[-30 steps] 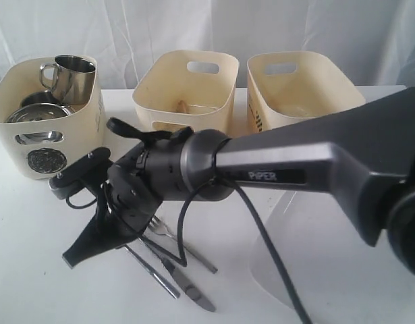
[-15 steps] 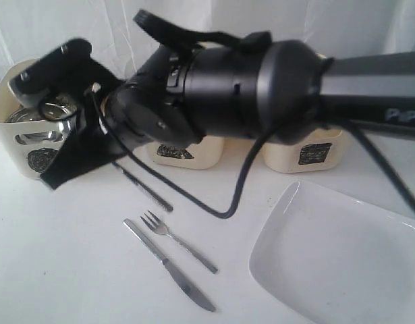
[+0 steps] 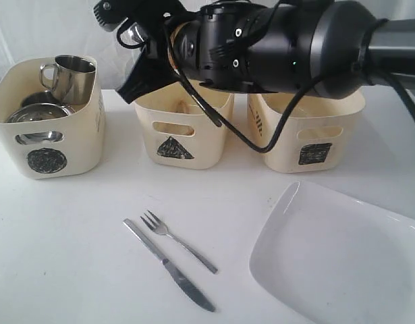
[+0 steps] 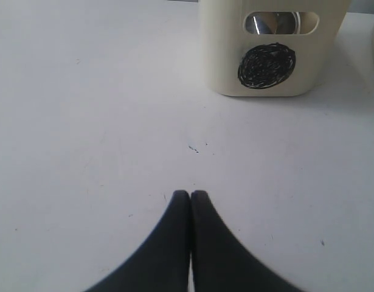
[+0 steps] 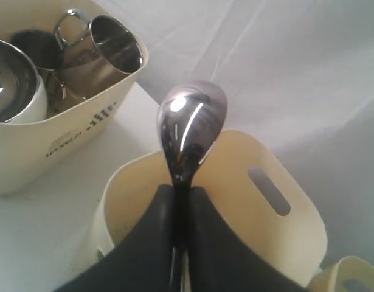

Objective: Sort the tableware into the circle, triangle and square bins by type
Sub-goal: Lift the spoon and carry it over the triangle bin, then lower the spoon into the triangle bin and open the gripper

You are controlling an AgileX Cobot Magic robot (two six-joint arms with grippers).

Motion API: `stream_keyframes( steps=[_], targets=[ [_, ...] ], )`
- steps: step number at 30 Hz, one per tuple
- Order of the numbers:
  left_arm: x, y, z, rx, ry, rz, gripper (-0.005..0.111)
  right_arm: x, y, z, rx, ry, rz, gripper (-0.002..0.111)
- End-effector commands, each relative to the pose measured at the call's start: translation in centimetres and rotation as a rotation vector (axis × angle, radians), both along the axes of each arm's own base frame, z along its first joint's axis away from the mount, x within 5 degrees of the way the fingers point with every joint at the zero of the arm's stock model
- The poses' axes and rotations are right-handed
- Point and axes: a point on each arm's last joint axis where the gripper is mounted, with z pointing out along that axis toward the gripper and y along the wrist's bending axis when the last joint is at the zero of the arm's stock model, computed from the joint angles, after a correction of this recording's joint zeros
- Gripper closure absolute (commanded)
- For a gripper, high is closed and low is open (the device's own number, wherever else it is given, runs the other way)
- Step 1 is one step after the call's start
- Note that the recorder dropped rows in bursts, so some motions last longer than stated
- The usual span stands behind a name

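My right gripper (image 5: 182, 190) is shut on the steel spoon (image 5: 190, 131), whose bowl sticks out past the fingertips above the open triangle bin (image 5: 259, 207). In the exterior view this gripper (image 3: 126, 91) hangs over the left rim of the triangle bin (image 3: 183, 128). The circle bin (image 3: 48, 145) holds a steel mug (image 3: 69, 74) and more steel ware. The square bin (image 3: 308, 135) stands on the right. Fork (image 3: 177, 239) and knife (image 3: 168, 264) lie side by side at the front. The white plate (image 3: 335, 263) lies front right. My left gripper (image 4: 190, 194) is shut and empty, low over the table, facing the circle bin (image 4: 272, 61).
The right arm's dark body (image 3: 281, 47) spans the back of the scene above the triangle and square bins, with a cable (image 3: 227, 128) looping down in front of them. White curtain hangs behind. A tan wooden piece (image 3: 183, 106) shows inside the triangle bin.
My right arm has lifted from the table near the fork and knife, carrying the spoon up and back to above the triangle bin. The left gripper's earlier state is not shown.
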Motion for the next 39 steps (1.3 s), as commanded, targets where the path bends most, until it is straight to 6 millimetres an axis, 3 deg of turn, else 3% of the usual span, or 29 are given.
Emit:
stream_keyframes(
  steps=[1, 9, 16, 27, 39],
  targets=[
    [0.0, 0.0, 0.0, -0.007, -0.007, 0.001, 0.107, 0.7, 0.0, 0.4, 0.009, -0.054, 0.11, 0.108],
    [0.0, 0.0, 0.0, -0.007, -0.007, 0.001, 0.107, 3.1, 1.3, -1.8, -0.123, -0.117, 0.225, 0.108],
    [0.0, 0.0, 0.0, -0.007, -0.007, 0.001, 0.107, 5.4, 2.3, -2.2, -0.131, -0.142, 0.179, 0.108],
    [0.0, 0.0, 0.0, -0.007, -0.007, 0.001, 0.107, 7.7, 2.0, -4.6, -0.176, -0.128, 0.133, 0.108],
    [0.0, 0.0, 0.0, -0.007, -0.007, 0.001, 0.107, 8.9, 0.0, -4.7, -0.192, -0.13, 0.091, 0.108]
  ],
)
